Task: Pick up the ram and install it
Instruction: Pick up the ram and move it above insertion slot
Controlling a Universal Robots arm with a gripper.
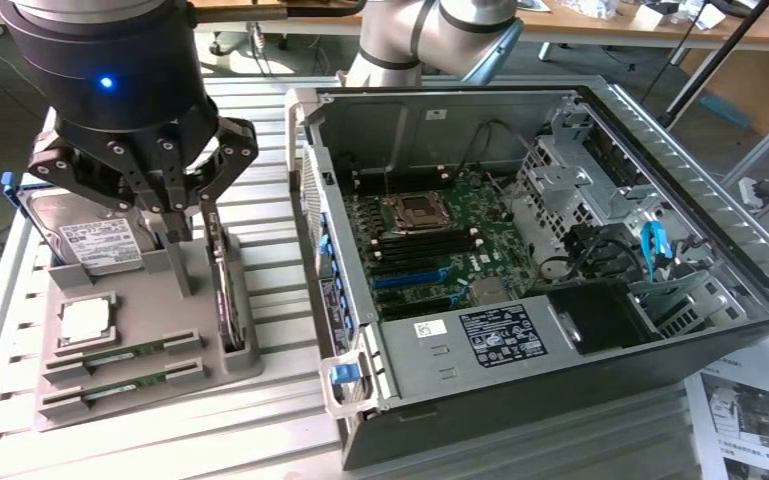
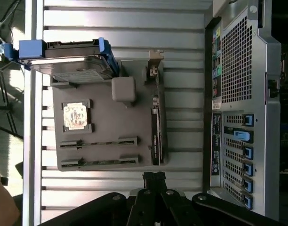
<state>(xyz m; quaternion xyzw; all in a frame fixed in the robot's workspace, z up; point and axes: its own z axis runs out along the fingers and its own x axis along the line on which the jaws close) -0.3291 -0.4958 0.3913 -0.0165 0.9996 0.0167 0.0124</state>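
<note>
While your end effector [image 1: 171,222] hangs over the grey tray [image 1: 171,312] on the slatted table [image 1: 271,425], its fingers are pressed fully together and have hold of nothing. In the exterior view you see the tips pointing down from high above at the ram end of the tray, near the expansion card. The tips touch nothing there. The ram lies at the same end of the tray, below and just beside the end effector. There are two green sticks alike, each on edge in its own slot and parallel to the other. The ram stick nearer the processor chip [image 1: 124,353] sits just beside the square silver processor chip [image 1: 84,320], and the outer ram stick [image 1: 124,385] sits next to it by the tray's edge. From the wrist camera you look along the closed end effector [image 2: 154,178] at the same tray [image 2: 111,122], with the nearer stick [image 2: 99,142], the outer stick [image 2: 99,162], the chip [image 2: 76,116] and the hard drive [image 2: 71,63] all in their places. A dark expansion card [image 1: 231,300] stands on edge along the side of the tray that faces the open computer case [image 1: 711,190]. The case stands on the exterior view's right with its motherboard [image 1: 451,240] exposed.
</note>
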